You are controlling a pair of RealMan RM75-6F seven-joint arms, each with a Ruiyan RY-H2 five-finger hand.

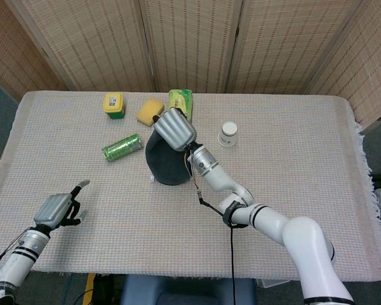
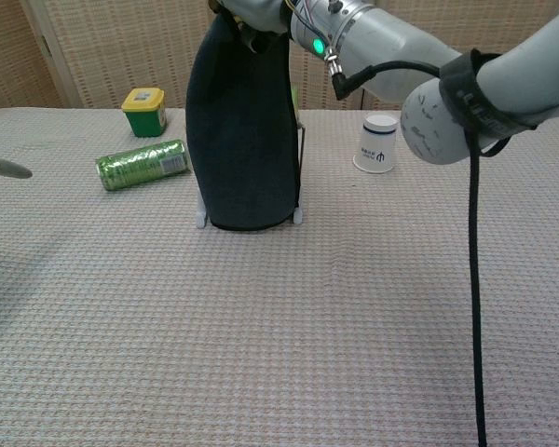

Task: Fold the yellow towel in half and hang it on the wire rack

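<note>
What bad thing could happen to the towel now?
The right hand holds the dark towel over the small wire rack. If it lets go off-centre, the towel may slide off. Pulling away could also tip the rack, or bump the white cup nearby.

Dark towel draped over wire rack; right robot hand grips top.

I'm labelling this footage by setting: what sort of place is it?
Likely a staged lab tabletop, not a home: a cloth-covered table, woven folding screens behind, and scattered props like a green can.
</note>
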